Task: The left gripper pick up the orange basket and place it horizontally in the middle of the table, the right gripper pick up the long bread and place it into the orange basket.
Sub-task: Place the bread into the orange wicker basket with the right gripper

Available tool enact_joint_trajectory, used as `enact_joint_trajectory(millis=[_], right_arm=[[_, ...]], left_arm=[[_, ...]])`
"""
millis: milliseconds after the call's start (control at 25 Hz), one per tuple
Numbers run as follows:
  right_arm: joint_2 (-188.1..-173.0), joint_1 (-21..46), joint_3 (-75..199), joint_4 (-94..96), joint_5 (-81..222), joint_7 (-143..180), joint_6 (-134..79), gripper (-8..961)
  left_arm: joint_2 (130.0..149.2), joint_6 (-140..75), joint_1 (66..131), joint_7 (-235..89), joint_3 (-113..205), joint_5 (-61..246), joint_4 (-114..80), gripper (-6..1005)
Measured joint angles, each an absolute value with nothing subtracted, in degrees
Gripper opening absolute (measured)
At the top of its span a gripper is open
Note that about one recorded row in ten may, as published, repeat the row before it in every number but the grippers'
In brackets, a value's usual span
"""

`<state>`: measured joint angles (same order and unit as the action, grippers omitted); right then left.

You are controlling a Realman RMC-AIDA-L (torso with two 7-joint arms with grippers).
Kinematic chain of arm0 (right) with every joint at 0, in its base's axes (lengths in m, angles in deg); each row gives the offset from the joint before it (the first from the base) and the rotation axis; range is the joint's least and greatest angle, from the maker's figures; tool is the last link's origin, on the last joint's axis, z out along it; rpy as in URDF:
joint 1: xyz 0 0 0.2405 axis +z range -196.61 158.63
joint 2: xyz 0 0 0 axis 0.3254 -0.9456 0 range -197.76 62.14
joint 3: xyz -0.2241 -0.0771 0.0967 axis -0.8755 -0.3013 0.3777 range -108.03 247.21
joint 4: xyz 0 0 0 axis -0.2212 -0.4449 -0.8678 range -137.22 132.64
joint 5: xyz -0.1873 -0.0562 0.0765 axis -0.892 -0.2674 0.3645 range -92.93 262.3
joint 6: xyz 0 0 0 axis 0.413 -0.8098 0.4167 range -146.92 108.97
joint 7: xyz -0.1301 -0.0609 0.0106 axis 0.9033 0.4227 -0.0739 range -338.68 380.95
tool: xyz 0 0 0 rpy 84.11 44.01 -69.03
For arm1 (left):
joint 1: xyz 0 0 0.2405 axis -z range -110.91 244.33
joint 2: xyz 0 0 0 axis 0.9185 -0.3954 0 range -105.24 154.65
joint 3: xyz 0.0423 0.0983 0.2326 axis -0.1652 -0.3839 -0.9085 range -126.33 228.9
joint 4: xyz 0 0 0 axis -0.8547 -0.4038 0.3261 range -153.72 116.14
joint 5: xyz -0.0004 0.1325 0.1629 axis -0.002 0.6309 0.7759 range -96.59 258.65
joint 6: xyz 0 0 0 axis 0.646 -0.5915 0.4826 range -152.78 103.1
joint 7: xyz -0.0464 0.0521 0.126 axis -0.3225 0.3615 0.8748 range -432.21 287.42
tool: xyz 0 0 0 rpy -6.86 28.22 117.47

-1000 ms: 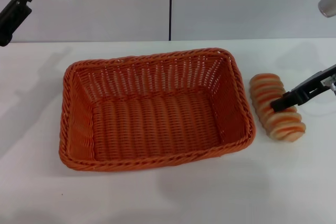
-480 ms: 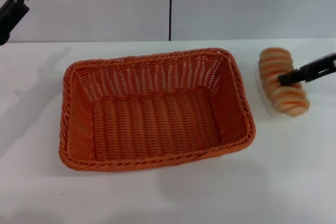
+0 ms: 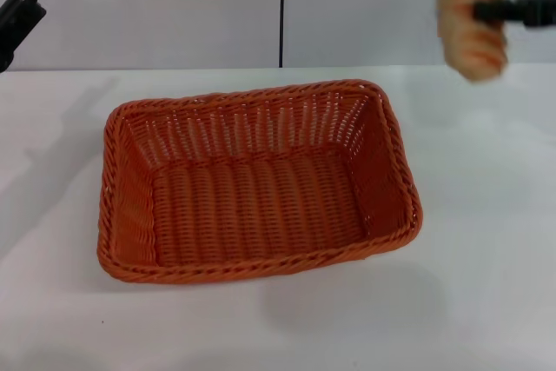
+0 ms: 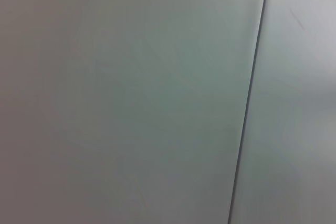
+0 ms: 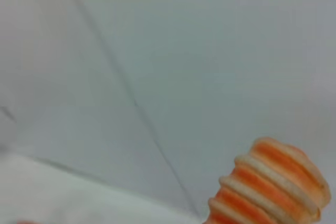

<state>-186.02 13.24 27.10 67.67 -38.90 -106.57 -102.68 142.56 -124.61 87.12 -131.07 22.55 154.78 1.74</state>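
1. The long bread (image 3: 472,15) hung in the air, well above the table's (image 3: 486,258) far right corner, and stood nearly upright against the pale wall behind.
2. The right gripper (image 3: 483,12) was pinching the long bread across its middle; a black finger (image 3: 512,10) reached in from the right edge of the head view and lay across the striped loaf.
3. In the right wrist view one ridged end of the loaf (image 5: 270,187), cream with orange stripes, showed against the grey wall; that arm's own fingers were not visible there.
4. The orange basket (image 3: 257,182) sat lengthwise across the middle of the table, its long sides roughly parallel to the near edge, its opening facing up and nothing lying inside it.
5. The bread was well apart from the basket, above and beyond its right end, not over its opening.
6. The left gripper (image 3: 22,10) was raised at the far left corner, off the table surface and well apart from the basket; its fingers were spread.
7. The left wrist view showed only the plain grey wall with a dark vertical seam (image 4: 249,103).
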Motion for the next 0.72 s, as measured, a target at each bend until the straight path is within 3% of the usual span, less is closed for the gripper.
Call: enact_joint_trajectory(millis=[160, 600, 720], right_arm=[[-186.09, 14.7, 17.9, 64.2, -24.5, -102.3, -103.6, 193], [-186.62, 21.6, 4.5, 53.5, -24.0, -100.8, -101.7, 166], [-186.59, 21.8, 4.1, 52.6, -24.2, -101.0, -101.7, 216]], left_arm=[[142.57, -124.6, 87.5, -131.1, 22.4, 154.8, 1.5, 808], [142.65, -124.6, 87.0, -131.1, 22.2, 154.8, 1.3, 808], [142.65, -124.6, 86.9, -131.1, 22.1, 154.8, 1.3, 808]])
